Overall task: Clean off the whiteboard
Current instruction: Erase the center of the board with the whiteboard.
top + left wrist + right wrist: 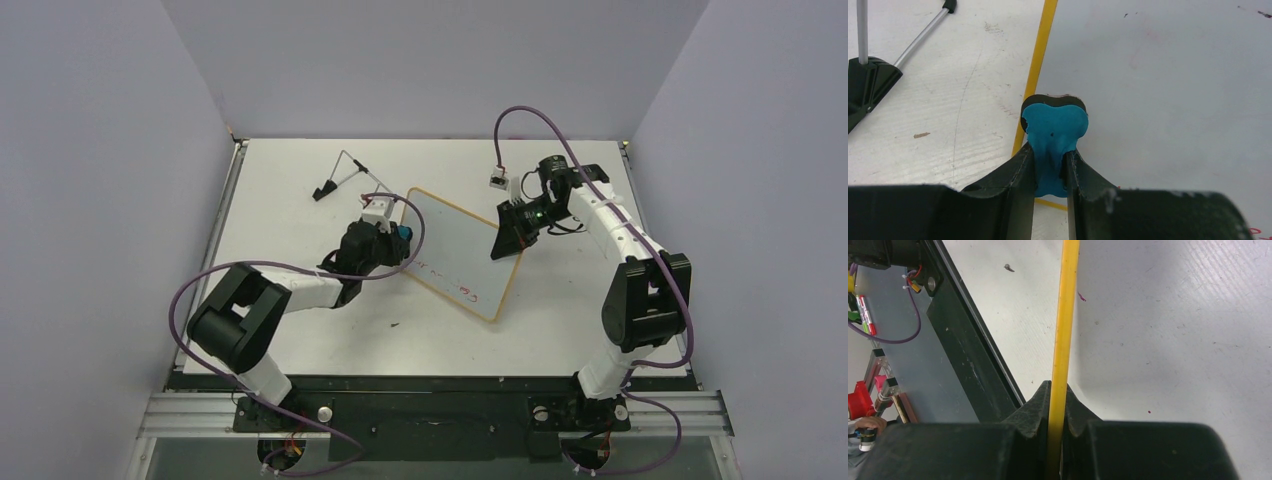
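Jaws on the left arm stand narrow, pinched on the waist of a small blue foam eraser block (1054, 134) whose dark wiping face points away from the wrist. The right jaws are shut tight on the thin orange-yellow rim of the flat white rectangular whiteboard (455, 245), at its three o'clock corner, which looks meant to steady it.

In the overhead view the whiteboard lies mid-table, its long axis running from about ten o'clock to four o'clock. The eraser sits at the board's nine o'clock edge, right over the rim. Faint red handwriting (452, 287) shows along the near long edge, between four and five o'clock from the eraser. The coming wipe would have to travel that way, down the board's length. The left arm is the nearer one and holds the tool.

A thin silver wire stand with black feet (340, 175) lies on the white table (290, 190) at eleven o'clock from the left jaws, apart from the board.

Whether the eraser's face presses the board or hovers just above it cannot be told. The handwriting is too small to read. The right wrist view shows the rim edge-on, so the board's face is hidden there.
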Controlling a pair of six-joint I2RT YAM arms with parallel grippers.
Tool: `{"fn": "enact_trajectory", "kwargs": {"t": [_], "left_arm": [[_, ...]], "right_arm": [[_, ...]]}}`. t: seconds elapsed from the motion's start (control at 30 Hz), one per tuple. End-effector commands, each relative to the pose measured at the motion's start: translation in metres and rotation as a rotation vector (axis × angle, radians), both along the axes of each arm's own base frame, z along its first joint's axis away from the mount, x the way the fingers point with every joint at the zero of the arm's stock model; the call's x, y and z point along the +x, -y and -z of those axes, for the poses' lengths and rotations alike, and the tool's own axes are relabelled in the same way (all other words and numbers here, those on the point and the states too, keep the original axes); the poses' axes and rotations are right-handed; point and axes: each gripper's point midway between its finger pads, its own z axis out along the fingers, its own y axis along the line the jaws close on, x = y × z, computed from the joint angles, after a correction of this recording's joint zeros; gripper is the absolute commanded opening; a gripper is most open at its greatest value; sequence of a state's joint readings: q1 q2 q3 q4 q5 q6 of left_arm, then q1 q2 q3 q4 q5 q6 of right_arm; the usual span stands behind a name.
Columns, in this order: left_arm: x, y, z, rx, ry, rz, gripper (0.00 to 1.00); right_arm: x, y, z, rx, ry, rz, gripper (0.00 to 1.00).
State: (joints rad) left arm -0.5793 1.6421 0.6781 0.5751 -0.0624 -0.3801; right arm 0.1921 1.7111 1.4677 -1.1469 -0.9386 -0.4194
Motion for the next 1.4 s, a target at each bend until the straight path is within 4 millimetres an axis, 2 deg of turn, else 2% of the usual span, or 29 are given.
{"fn": "enact_trajectory", "kwargs": {"t": [0.0, 0.1, 0.13, 0.17, 0.2, 0.3, 0.5, 0.63, 0.8, 0.93, 1.0, 1.1, 1.27, 1.37], "left_arm": [[0.011, 0.017, -0.021, -0.046, 0.054, 0.056, 0.00], [-0.003, 0.015, -0.004, -0.049, 0.025, 0.086, 0.00], [-0.005, 0.017, -0.007, -0.067, 0.042, 0.103, 0.00], [-0.015, 0.013, 0.004, -0.061, 0.027, 0.112, 0.00], [-0.018, 0.014, 0.003, -0.074, 0.041, 0.124, 0.00], [-0.037, 0.005, 0.022, -0.057, 0.010, 0.142, 0.00], [-0.061, -0.001, 0.041, -0.044, -0.034, 0.175, 0.00], [-0.060, 0.011, 0.037, -0.047, -0.023, 0.199, 0.00], [-0.048, 0.046, 0.014, -0.053, 0.041, 0.243, 0.00], [-0.057, 0.073, 0.006, -0.063, 0.078, 0.290, 0.00], [-0.058, 0.077, 0.004, -0.064, 0.093, 0.279, 0.00], [-0.049, 0.064, 0.000, -0.066, 0.120, 0.199, 0.00], [-0.023, 0.009, -0.002, -0.041, 0.153, 0.030, 0.00], [-0.012, -0.004, -0.005, -0.015, 0.165, 0.004, 0.00]], "right_arm": [[-0.023, -0.022, -0.028, 0.158, -0.043, -0.062, 0.00], [-0.023, -0.023, -0.029, 0.165, -0.045, -0.064, 0.00], [-0.023, -0.023, -0.029, 0.171, -0.043, -0.066, 0.00], [-0.023, -0.023, -0.030, 0.173, -0.041, -0.068, 0.00], [-0.024, -0.024, -0.031, 0.179, -0.040, -0.073, 0.00], [-0.026, -0.024, -0.034, 0.187, -0.034, -0.088, 0.00], [-0.028, -0.024, -0.037, 0.197, -0.028, -0.098, 0.00], [-0.029, -0.025, -0.037, 0.198, -0.028, -0.103, 0.00], [-0.030, -0.025, -0.040, 0.204, -0.019, -0.107, 0.00], [-0.031, -0.024, -0.041, 0.209, -0.013, -0.106, 0.00], [-0.032, -0.025, -0.042, 0.213, -0.014, -0.106, 0.00], [-0.033, -0.025, -0.041, 0.218, -0.020, -0.107, 0.00], [-0.034, -0.026, -0.041, 0.223, -0.022, -0.109, 0.00], [-0.034, -0.026, -0.042, 0.224, -0.021, -0.111, 0.00]]}}
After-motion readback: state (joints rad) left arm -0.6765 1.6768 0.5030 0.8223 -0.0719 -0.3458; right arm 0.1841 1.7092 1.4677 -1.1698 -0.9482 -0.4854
